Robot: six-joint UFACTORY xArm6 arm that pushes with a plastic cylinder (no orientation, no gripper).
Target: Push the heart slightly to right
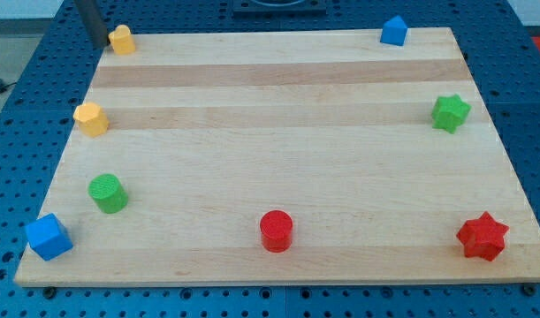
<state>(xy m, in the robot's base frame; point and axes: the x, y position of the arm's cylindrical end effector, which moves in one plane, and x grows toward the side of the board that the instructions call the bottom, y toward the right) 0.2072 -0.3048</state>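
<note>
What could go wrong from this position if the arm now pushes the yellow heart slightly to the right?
1. My tip sits just left of the yellow heart, at the wooden board's top-left corner; an off-centre contact could spin the heart or slide it over the top edge.
2. The rod hides the contact point, so alignment is hard to judge.
3. Overshoot: "slightly" needs a short stroke.

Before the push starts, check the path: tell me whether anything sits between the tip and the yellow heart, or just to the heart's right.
Nothing visible blocks it. My tip sits just to the view's left of the yellow heart at the board's top left corner. To the heart's right the wood shows bare as far as the blue block.
</note>
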